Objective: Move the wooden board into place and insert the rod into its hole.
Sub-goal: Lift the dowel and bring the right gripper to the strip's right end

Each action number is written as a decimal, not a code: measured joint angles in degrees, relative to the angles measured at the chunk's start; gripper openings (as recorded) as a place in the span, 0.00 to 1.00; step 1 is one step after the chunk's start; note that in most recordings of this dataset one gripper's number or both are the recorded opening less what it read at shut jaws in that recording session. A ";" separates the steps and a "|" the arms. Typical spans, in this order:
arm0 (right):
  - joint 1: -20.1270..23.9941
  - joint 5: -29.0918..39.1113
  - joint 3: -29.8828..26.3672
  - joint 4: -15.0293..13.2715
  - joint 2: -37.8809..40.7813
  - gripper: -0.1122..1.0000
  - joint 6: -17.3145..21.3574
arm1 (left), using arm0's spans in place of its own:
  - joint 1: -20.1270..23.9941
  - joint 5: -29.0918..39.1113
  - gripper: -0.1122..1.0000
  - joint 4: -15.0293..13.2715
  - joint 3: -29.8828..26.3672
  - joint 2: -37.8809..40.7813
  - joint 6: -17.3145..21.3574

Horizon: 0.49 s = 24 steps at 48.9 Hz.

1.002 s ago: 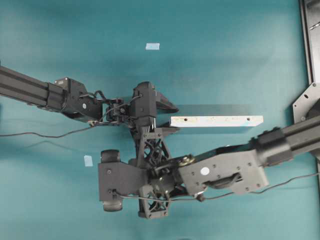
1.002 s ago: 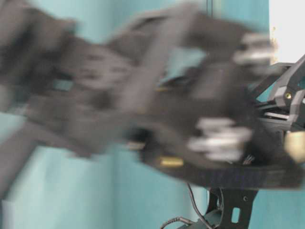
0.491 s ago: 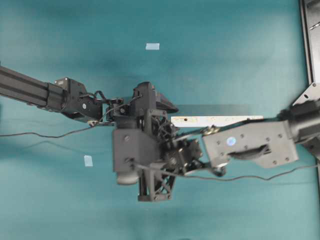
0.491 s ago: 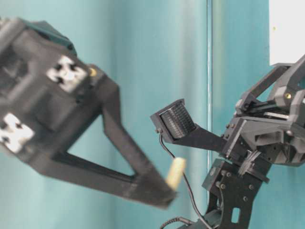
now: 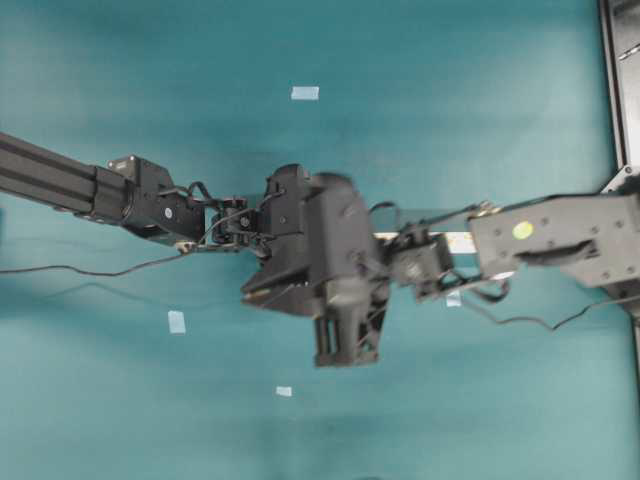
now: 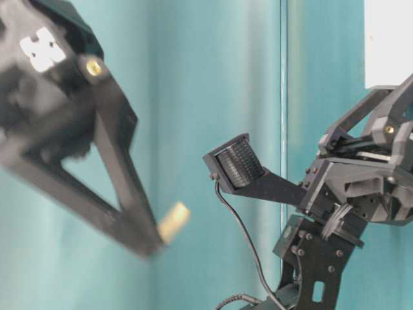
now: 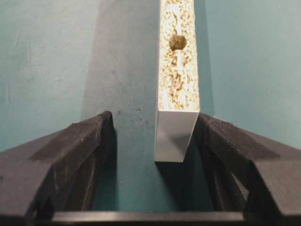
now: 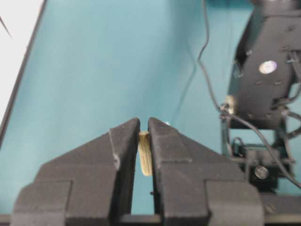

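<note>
The wooden board (image 7: 177,80) is a long, narrow plank standing on its long edge on the teal table, near the table's middle. Its upward edge is speckled raw chipboard with a dark hole; its end face is smooth white. The rod (image 8: 144,153) is a short cream peg, held up off the table.

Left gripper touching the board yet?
Cannot tell. In the left wrist view the left gripper is open around the board end: clear gap to one finger, while the other finger sits right beside the board, with contact unclear.
</note>
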 measured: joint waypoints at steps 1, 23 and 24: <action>-0.18 -0.44 0.70 -0.09 -0.53 0.18 0.09 | 0.00 0.00 0.73 0.00 0.00 0.00 -0.09; -4.57 -5.27 17.23 -5.71 -13.36 0.18 -0.09 | 0.09 0.97 0.42 -0.18 -0.09 -0.44 -0.26; -4.92 -5.89 18.02 -5.89 -13.97 0.18 -0.09 | 0.09 1.14 0.41 -0.26 -0.09 -0.44 -0.26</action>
